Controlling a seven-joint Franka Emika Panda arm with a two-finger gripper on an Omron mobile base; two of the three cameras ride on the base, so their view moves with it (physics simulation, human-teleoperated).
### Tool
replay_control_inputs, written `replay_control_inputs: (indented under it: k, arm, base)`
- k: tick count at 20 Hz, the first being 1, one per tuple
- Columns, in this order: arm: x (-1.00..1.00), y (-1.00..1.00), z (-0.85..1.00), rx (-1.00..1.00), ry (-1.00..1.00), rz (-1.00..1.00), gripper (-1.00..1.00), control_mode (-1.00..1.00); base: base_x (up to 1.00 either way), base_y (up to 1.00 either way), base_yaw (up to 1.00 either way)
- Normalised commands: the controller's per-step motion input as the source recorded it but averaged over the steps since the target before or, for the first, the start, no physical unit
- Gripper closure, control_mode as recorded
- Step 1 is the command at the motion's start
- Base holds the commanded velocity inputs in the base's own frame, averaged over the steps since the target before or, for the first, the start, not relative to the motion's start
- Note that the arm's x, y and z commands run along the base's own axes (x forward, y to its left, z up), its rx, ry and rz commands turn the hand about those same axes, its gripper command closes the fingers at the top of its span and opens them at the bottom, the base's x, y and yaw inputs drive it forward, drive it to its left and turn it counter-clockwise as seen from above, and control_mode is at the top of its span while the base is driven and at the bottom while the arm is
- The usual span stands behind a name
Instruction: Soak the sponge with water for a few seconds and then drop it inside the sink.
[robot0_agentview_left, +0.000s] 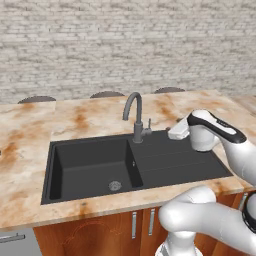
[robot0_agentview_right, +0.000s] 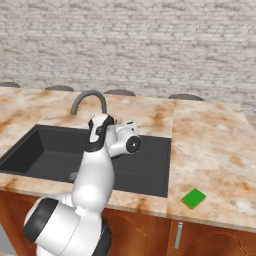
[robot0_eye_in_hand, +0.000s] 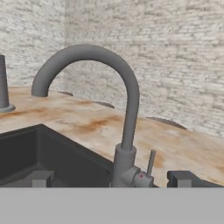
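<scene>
The black sink (robot0_agentview_left: 165, 162) sits in the counter (robot0_agentview_right: 210, 145), its faucet (robot0_eye_in_hand: 124, 109) close at ten o'clock from the empty, spread-open gripper (robot0_eye_in_hand: 111, 178), while the green sponge (robot0_agentview_right: 193, 198) lies on the counter at four o'clock of the sink.

Even bright render, faint shadows, slightly soft, perhaps low-resolution.

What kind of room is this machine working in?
A kitchen, apparently, and a computer-rendered one: a black sink with a curved grey faucet sits in a marble-look counter over wooden cabinets, before a brick wall.
</scene>
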Motion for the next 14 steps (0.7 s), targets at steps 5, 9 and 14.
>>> replay_control_inputs:
  k: [5,9,14]
  arm:
    - [0.04,0.02,0.00,0.00,0.08,0.00,-1.00,-1.00]
    - [0.13,0.00,0.00,0.00,0.18,0.00,-1.00,-1.00]
    - [0.19,0.00,0.00,0.00,0.09,0.00,-1.00,-1.00]
  base:
    - [0.00,0.00,0.00]
    - [0.00,0.00,0.00]
    - [0.00,0.00,0.00]
